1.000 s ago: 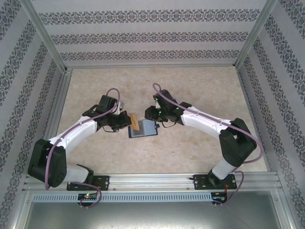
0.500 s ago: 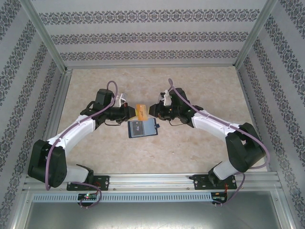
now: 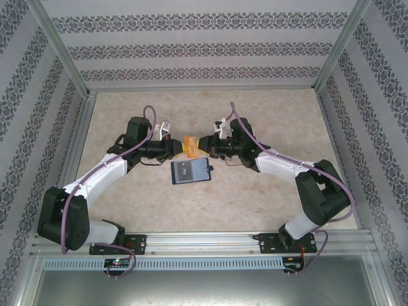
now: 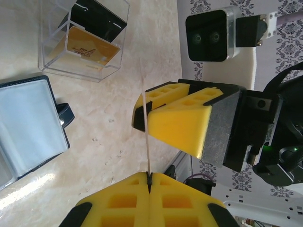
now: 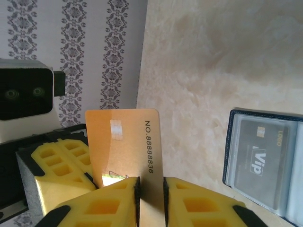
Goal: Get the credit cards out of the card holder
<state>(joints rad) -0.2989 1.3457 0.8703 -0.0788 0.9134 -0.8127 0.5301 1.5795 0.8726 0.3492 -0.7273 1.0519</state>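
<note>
Left claw [image 4: 149,177] pinches the card [image 5: 123,142], so don't let go till the narrow right claw [image 5: 150,182] clamps it fully.

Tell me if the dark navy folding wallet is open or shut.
Open: the dark navy folding wallet lies spread flat, a clear inner pocket showing a grey card.

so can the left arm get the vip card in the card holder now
probably not yet: the left fingers are shut on the gold card, so they're full, though the card holder lies open and uncovered nearby
</note>
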